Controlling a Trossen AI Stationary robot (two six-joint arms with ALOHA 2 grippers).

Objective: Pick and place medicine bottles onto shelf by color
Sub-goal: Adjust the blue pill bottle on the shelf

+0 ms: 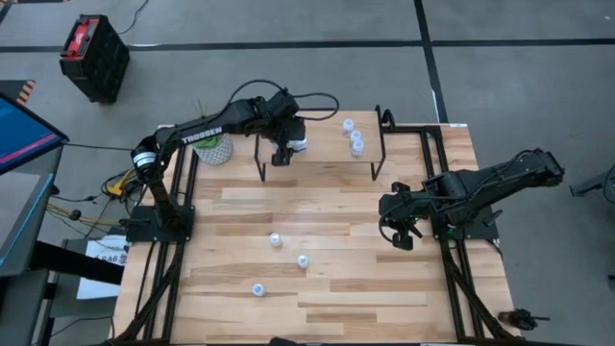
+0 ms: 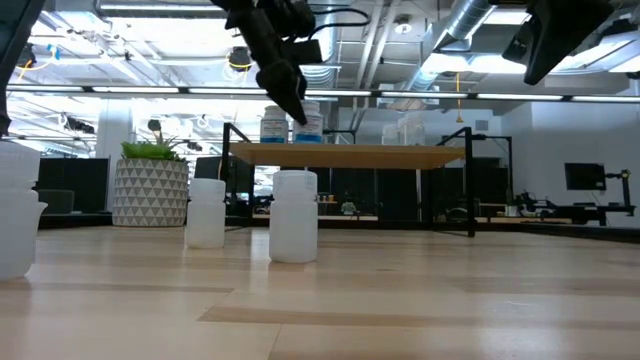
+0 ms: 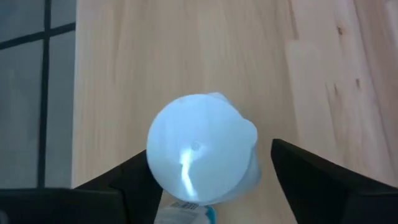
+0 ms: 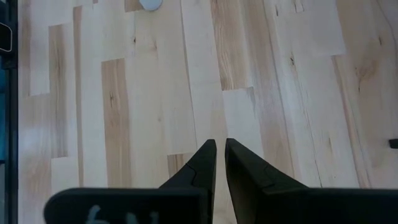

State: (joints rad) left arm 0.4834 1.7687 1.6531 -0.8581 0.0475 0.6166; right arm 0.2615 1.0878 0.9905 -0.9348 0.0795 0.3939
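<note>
The shelf [image 1: 322, 146] stands at the table's far middle; in the low view its board [image 2: 350, 155] is raised on black legs. My left gripper [image 1: 282, 152] is open above the shelf's left part, pointing down, its fingers on either side of a pale bluish bottle [image 3: 200, 149] that stands upright on the board. Two blue-labelled bottles [image 2: 308, 124] show there in the low view. Several pale bottles [image 1: 354, 136] stand on the shelf's right part. Three white bottles [image 1: 276, 239] [image 1: 303, 260] [image 1: 258, 288] stand on the table. My right gripper [image 1: 404, 235] is shut and empty at the table's right. My left gripper stands over the pale bluish bottle's cap [image 3: 186, 134] from above. One finger [image 3: 134, 180] is close against the bottle's side and the other finger [image 3: 311, 180] stands apart from it by a small gap. I cannot tell whether the gripper touches the bottle.
A white patterned plant pot [image 1: 213, 149] stands at the table's far left, beside the shelf; it also shows in the low view [image 2: 150, 190]. The right gripper [image 4: 219, 162] hovers over bare planks. Black frame rails run along the table's left and right edges.
</note>
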